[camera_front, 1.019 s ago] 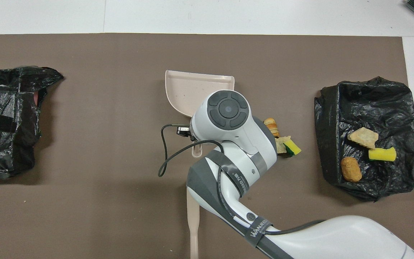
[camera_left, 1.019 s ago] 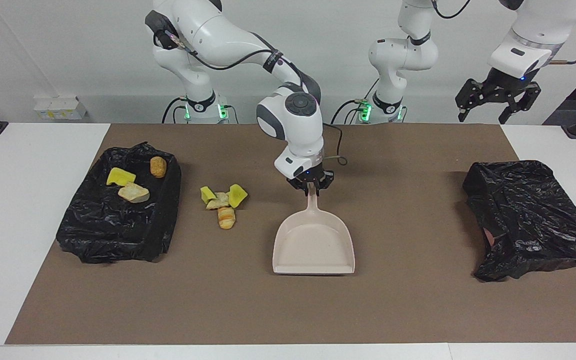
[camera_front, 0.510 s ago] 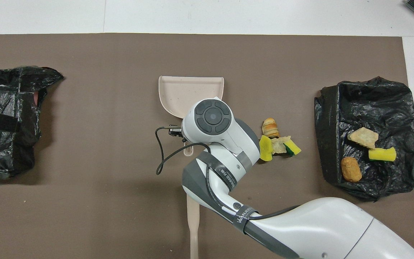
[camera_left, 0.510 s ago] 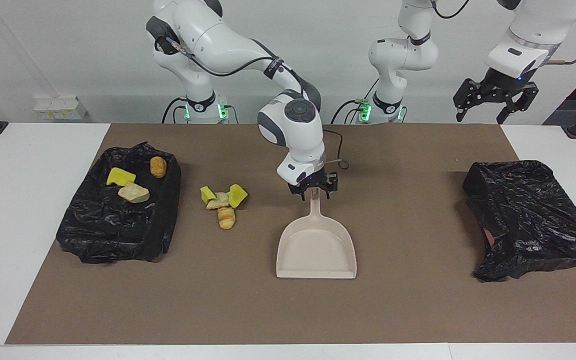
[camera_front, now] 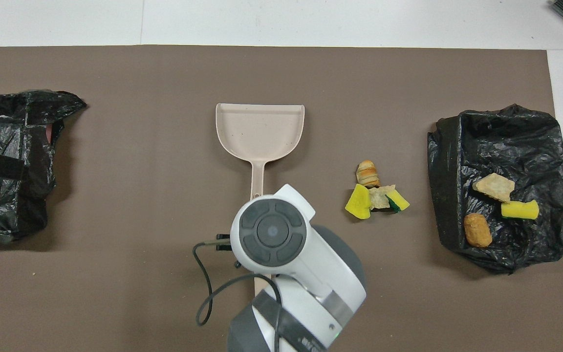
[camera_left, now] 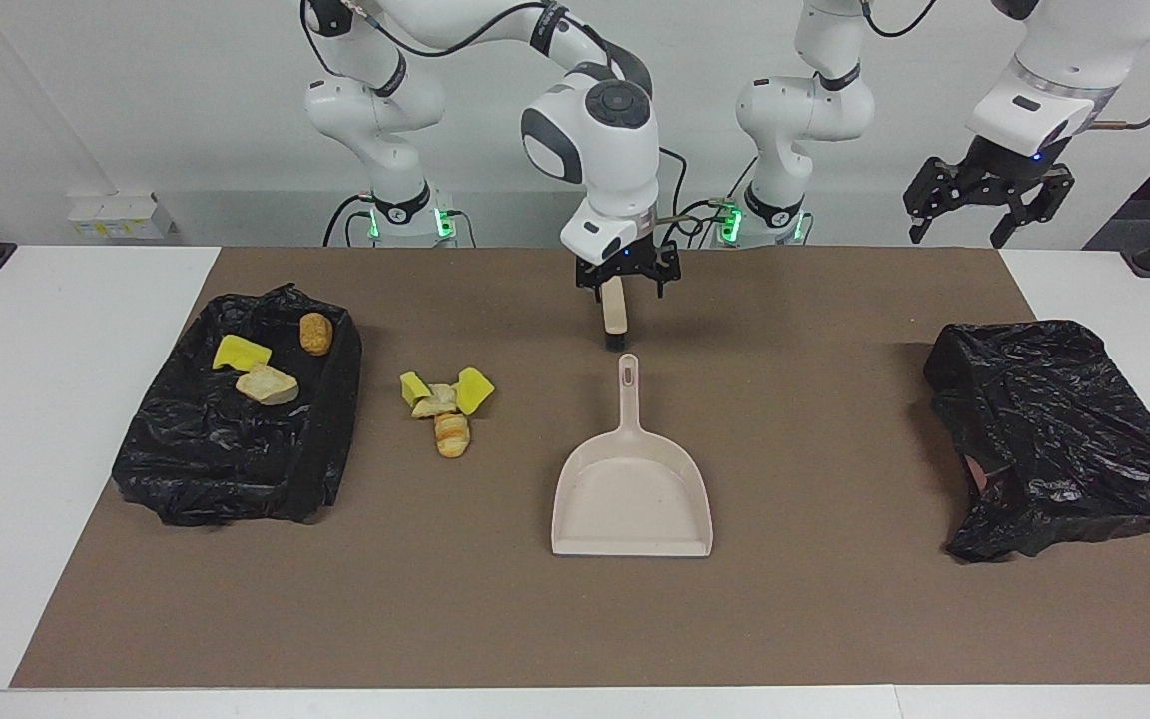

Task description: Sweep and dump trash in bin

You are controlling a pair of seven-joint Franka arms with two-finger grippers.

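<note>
The beige dustpan (camera_left: 632, 494) (camera_front: 260, 129) lies flat on the brown mat, its handle pointing toward the robots, with nothing holding it. Several scraps of trash (camera_left: 445, 404) (camera_front: 374, 195), yellow and bread-coloured, sit in a pile beside it toward the right arm's end. Three more scraps (camera_left: 266, 364) lie in the black-lined bin (camera_left: 330, 419) (camera_front: 445, 195). My right gripper (camera_left: 628, 285) hangs open over a beige brush handle (camera_left: 615, 315) lying nearer to the robots than the dustpan. In the overhead view the wrist hides the gripper. My left gripper (camera_left: 981, 205) waits open, raised at its own end.
A crumpled black bag (camera_left: 1054, 439) (camera_front: 8, 161) lies at the left arm's end of the mat. White table (camera_left: 56, 399) borders the mat on both ends. A cable loops from the right wrist (camera_front: 203, 288).
My right gripper opened, let go of the dustpan handle, rose and drew back toward the robots. The dustpan settled flat on the mat. The left arm barely moved.
</note>
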